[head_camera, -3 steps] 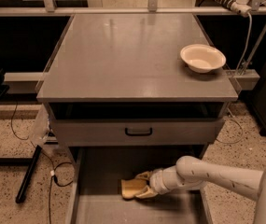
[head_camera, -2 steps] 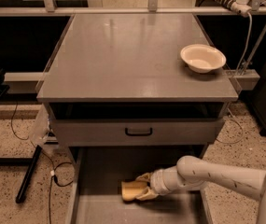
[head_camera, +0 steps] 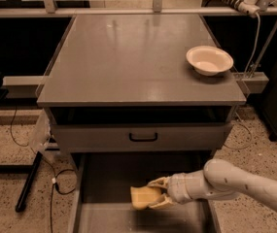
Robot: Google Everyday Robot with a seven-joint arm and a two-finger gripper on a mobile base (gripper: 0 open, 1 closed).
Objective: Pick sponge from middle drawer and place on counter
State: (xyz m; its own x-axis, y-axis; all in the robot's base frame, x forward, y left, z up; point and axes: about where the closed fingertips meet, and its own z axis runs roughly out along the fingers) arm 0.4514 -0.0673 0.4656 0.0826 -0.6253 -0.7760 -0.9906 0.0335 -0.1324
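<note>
Sponge (head_camera: 142, 197) sat pinched between both fingers of the gripper (head_camera: 155, 194), over the open middle drawer (head_camera: 106, 183), at six o'clock from the counter (head_camera: 128, 57); a cream bowl (head_camera: 209, 60) rested at its two o'clock.

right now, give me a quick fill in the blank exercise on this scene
1. The gripper, over the open middle drawer, is shut on the ____.
2. Near the right edge of the counter sits a cream ____.
3. The drawer front above the gripper carries a small black ____.

Missing words: sponge; bowl; handle.
</note>
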